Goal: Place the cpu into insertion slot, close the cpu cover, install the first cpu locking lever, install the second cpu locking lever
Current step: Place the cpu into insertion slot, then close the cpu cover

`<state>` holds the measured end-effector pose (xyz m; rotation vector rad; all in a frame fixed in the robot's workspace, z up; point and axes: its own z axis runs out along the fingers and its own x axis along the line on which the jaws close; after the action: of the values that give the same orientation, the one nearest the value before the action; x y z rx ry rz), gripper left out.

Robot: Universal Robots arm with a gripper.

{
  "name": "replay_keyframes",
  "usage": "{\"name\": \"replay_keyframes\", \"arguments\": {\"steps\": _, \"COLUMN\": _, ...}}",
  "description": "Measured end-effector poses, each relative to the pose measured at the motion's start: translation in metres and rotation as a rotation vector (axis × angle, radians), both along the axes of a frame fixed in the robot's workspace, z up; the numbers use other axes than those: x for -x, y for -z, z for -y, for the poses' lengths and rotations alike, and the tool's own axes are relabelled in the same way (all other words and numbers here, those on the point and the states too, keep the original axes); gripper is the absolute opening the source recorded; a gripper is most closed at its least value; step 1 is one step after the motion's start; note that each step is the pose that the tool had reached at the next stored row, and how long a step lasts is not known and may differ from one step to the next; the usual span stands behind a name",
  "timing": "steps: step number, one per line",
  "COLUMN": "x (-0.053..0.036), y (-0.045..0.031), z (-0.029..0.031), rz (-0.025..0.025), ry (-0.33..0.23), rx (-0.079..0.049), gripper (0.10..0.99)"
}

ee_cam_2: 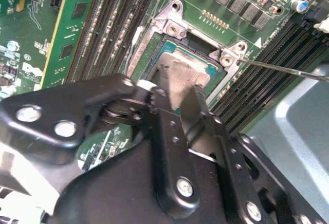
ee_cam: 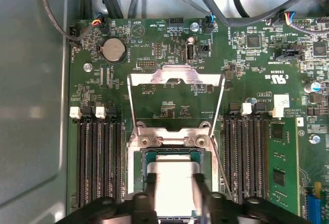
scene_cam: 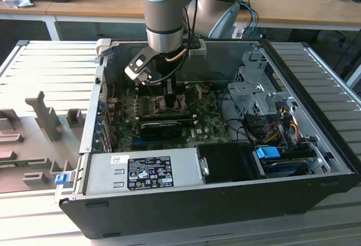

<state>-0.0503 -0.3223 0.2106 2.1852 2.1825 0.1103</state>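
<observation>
Black gripper [ee_cam: 175,196] fingers [ee_cam: 149,196] are closing toward two opposite edges of the cpu [ee_cam: 175,180], not yet holding it. In both wrist views the pale silver chip [ee_cam_2: 180,72] lies level within the insertion slot [ee_cam: 140,172], inside its metal rim [ee_cam_2: 172,41]; whether it is fully seated I cannot tell. The cpu cover [ee_cam: 177,74] stands swung open beyond the socket, with green board showing through its window. In the second wrist view a thin metal lever rod [ee_cam_2: 282,69] runs out from one socket corner. Black memory slots [ee_cam: 97,162] flank the socket on both sides. In the exterior view the gripper [scene_cam: 169,91] reaches down at the upper middle of the frame into the open computer case [scene_cam: 225,201], over the motherboard [scene_cam: 169,116].
</observation>
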Motion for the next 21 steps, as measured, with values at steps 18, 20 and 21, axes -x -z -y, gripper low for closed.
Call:
{"name": "replay_keyframes", "arguments": {"steps": 18, "x": -0.0100, "y": -0.0111, "z": 0.0011, "rz": -0.0068, "ry": 0.001, "rx": 0.002, "gripper": 0.106}}
{"name": "replay_keyframes", "arguments": {"steps": 20, "x": -0.0100, "y": -0.0111, "z": 0.0011, "rz": -0.0071, "ry": 0.001, "rx": 0.001, "gripper": 0.106}}
{"name": "replay_keyframes", "arguments": {"steps": 21, "x": -0.0100, "y": -0.0112, "z": 0.0011, "rz": -0.0070, "ry": 0.001, "rx": 0.000, "gripper": 0.106}}
